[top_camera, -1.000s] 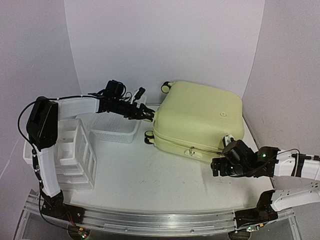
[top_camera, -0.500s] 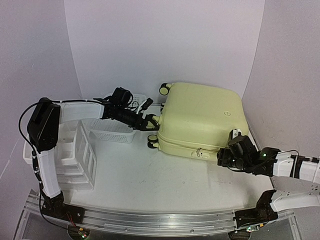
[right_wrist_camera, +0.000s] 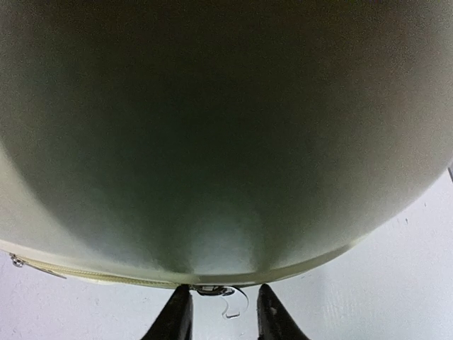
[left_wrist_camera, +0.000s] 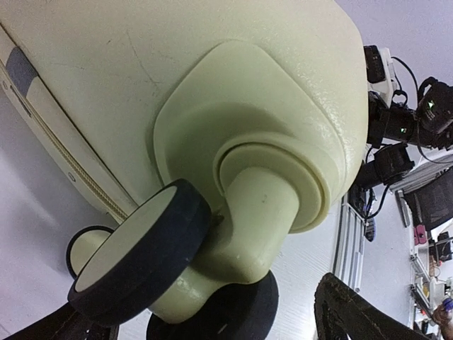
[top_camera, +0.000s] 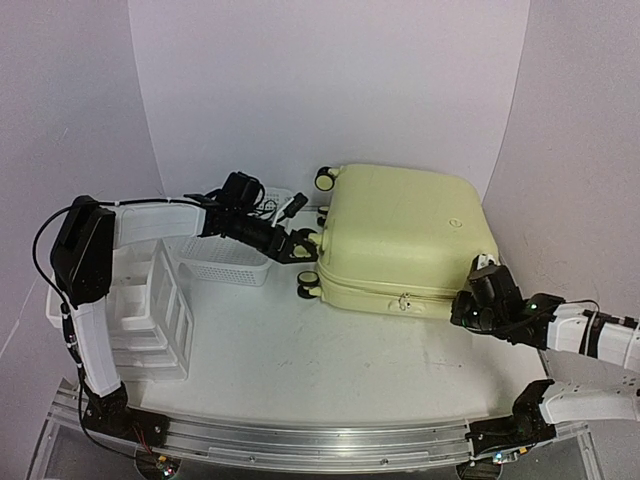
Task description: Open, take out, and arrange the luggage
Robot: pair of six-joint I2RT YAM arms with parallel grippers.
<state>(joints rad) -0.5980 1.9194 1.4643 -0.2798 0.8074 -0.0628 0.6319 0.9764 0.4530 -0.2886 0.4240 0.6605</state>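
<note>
the luggage (top_camera: 405,235) lies zipped shut on the tabletop (top_camera: 300,350), nothing out yet; left pincer (top_camera: 303,245) spread wide by its wheel (left_wrist_camera: 138,255), right pincer (right_wrist_camera: 223,315) flanks the zipper pull (right_wrist_camera: 225,302), whether clamped i cannot tell

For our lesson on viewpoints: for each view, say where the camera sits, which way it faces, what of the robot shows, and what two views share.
Top external: above and behind the robot, looking down at the luggage; left arm and right arm show.
Left wrist: beside the luggage's corner, facing a wheel; its own fingertips show.
Right wrist: low, facing the luggage's side and zipper pull; its own fingers show.
Shared: top external and left wrist both show the right arm.
</note>
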